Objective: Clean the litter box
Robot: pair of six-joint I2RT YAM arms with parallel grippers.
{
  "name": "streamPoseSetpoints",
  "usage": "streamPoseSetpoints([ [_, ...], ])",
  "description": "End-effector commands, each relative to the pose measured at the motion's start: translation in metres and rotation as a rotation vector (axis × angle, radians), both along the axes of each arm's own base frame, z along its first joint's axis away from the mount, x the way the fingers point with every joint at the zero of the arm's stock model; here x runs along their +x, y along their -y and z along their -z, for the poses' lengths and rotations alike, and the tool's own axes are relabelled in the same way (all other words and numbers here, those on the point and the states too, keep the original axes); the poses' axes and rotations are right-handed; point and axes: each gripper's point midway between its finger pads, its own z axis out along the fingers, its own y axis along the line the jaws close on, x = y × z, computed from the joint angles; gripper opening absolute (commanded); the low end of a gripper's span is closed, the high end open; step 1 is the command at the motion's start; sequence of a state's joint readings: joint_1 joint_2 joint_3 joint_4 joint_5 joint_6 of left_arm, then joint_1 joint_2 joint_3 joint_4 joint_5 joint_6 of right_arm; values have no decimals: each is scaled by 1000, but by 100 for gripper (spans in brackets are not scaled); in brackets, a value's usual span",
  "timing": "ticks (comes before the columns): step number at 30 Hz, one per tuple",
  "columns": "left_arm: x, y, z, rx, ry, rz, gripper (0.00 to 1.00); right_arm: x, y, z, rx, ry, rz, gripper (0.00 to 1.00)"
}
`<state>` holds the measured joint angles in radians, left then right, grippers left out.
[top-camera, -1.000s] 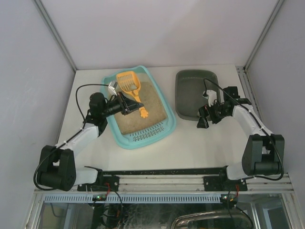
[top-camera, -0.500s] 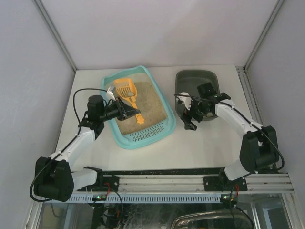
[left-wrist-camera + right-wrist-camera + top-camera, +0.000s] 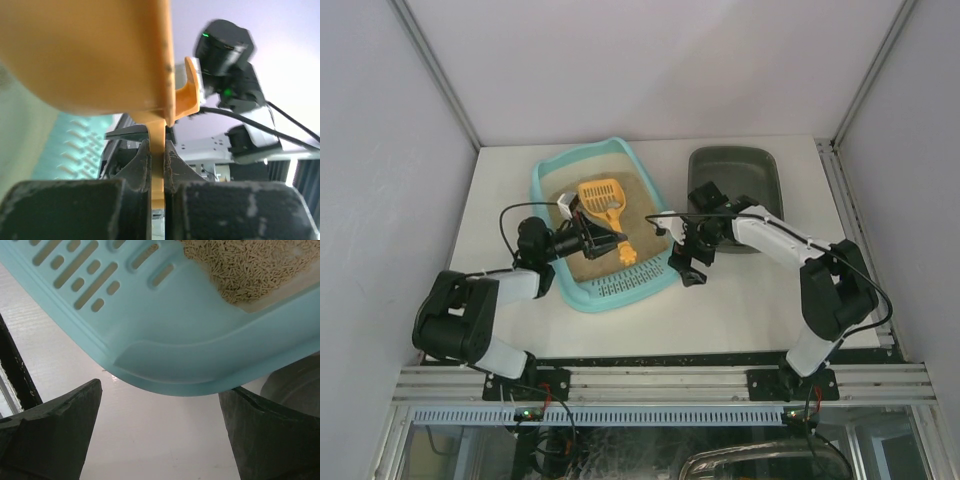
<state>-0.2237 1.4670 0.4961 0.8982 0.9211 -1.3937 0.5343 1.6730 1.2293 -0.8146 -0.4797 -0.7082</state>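
The light-teal litter box sits at centre left, with tan litter and a slotted grate at its near end. My left gripper is shut on the handle of an orange scoop, held over the litter; the handle shows pinched between the fingers in the left wrist view. My right gripper is open and empty beside the box's near right corner, fingertips spread wide just outside the rim.
A dark grey tray stands to the right of the litter box, behind my right arm. White walls close the back and both sides. A black rail runs along the table's near edge.
My right gripper has swung left from the grey tray to the litter box's near right corner. My left gripper has carried the scoop rightward and nearer, over the litter.
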Motion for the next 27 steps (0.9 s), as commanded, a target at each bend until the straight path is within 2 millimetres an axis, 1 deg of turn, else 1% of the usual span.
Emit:
streamPoseSetpoints([
  [1,-28,14,-71,-127,288,156,0,7,-25,-24,87,9,3,100],
  [2,-24,17,-56,-56,244,150,0,6,-28,-25,94,-1,1,100],
  [3,-23,15,-55,-12,282,118,0,4,-31,-26,107,-15,-6,100],
  [5,-16,12,-39,121,275,91,0,-1,-39,-30,142,-49,-11,100],
  [6,-17,8,-23,211,216,98,0,-3,-44,-33,163,-65,-15,100],
  [7,-16,5,-20,261,221,92,0,-6,-49,-37,183,-78,-20,100],
  [10,-17,-2,-29,272,254,89,0,-14,-64,-45,240,-107,-43,100],
  [11,-15,-6,-27,289,250,74,0,-16,-68,-46,254,-115,-50,100],
  [13,-12,-16,-11,395,204,52,0,-21,-77,-49,277,-137,-62,100],
  [14,-12,-21,-7,449,208,54,0,-24,-81,-52,292,-153,-69,100],
  [15,-13,-22,-7,459,218,64,0,-27,-85,-53,303,-170,-71,100],
  [16,-14,-23,-10,431,224,69,0,-30,-88,-54,315,-188,-74,100],
  [17,-14,-23,-21,363,247,63,0,-33,-91,-56,325,-207,-76,100],
  [18,-15,-23,-32,272,225,46,0,-35,-93,-57,336,-223,-79,100],
  [19,-13,-25,-39,219,237,33,0,-37,-94,-58,344,-236,-80,100],
  [21,-12,-27,-45,180,230,31,0,-40,-97,-60,360,-252,-83,100],
  [23,-17,-23,-66,49,249,39,0,-40,-99,-62,369,-253,-84,100],
  [24,-20,-22,-83,-27,273,43,0,-39,-98,-63,369,-242,-85,100],
  [25,-21,-22,-100,-78,332,52,0,-37,-96,-65,365,-228,-86,100],
  [27,-17,-15,-101,-87,288,84,0,-35,-86,-70,346,-198,-91,100],
])
